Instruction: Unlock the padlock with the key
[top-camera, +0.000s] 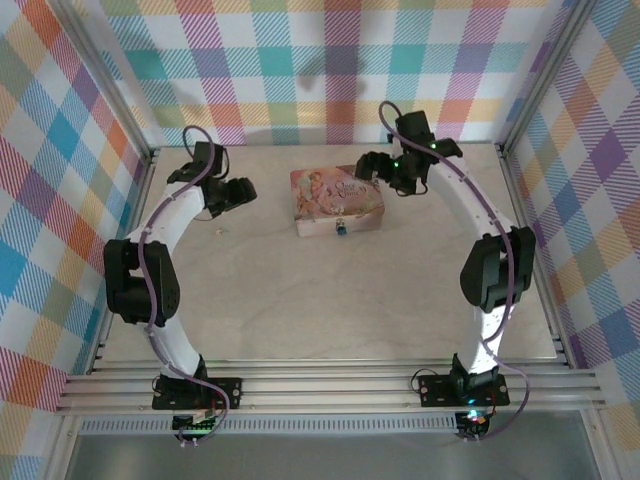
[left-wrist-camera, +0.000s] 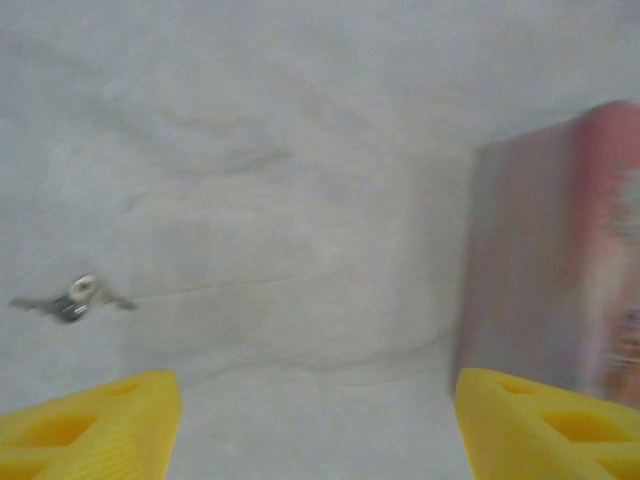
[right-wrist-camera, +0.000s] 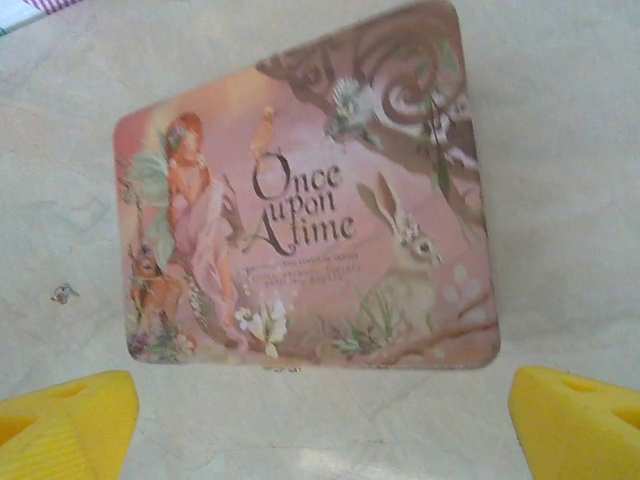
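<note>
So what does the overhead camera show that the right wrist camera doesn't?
Overhead: the left arm and right arm, plus the small blue padlock at the near side of the pink tin. Right wrist: the lid's words, Once upon a time, readable beside a fairy and rabbit, and the right fingers spread wide. Both: the tin on the table.

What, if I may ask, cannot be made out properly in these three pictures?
- The padlock, top view: too small to tell whether it is locked or open.
- The key, left wrist view: blurred, so its shape is unclear.
- The tin, left wrist view: blurred and cut off by the right edge.
</note>
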